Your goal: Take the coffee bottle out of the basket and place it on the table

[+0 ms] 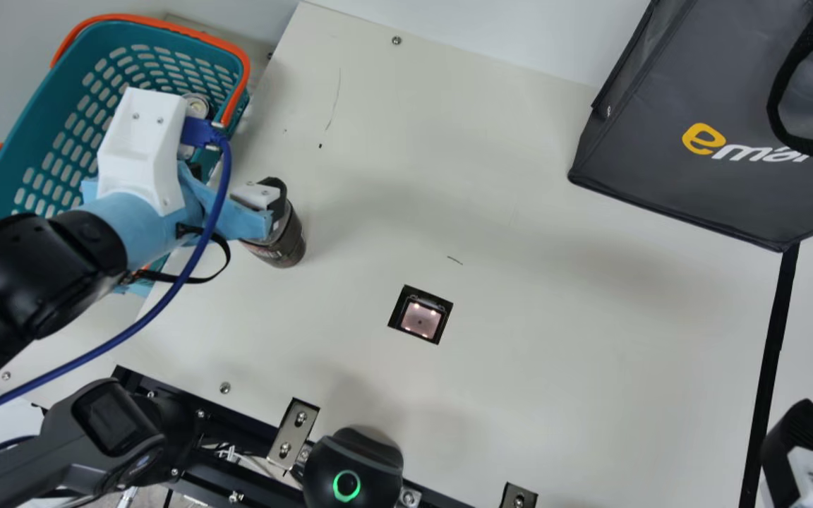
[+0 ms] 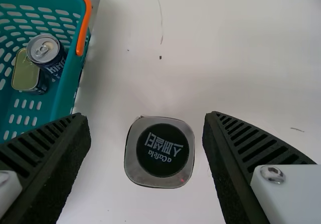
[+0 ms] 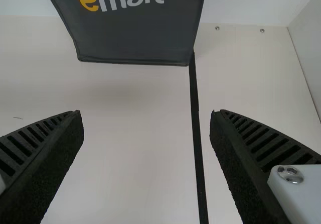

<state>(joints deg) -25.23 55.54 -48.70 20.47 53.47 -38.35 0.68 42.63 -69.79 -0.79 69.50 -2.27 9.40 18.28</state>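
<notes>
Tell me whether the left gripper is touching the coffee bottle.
Apart. The left wrist view shows it: the left gripper is open, and a strip of table shows between each finger and the coffee bottle.

A black strip (image 1: 773,353) crosses the cream table (image 1: 555,339), a pale surface (image 1: 519,28) beyond.

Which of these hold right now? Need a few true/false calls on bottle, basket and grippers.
1. The coffee bottle stands upright on the table. True.
2. The bottle is clamped. False: the left gripper is open, with gaps on both sides of the bottle.
3. A can is in the basket. True.
4. The basket is at the main view's right. False: it is at the left; the dark bag is at the right.
5. The right gripper is open. True.
</notes>
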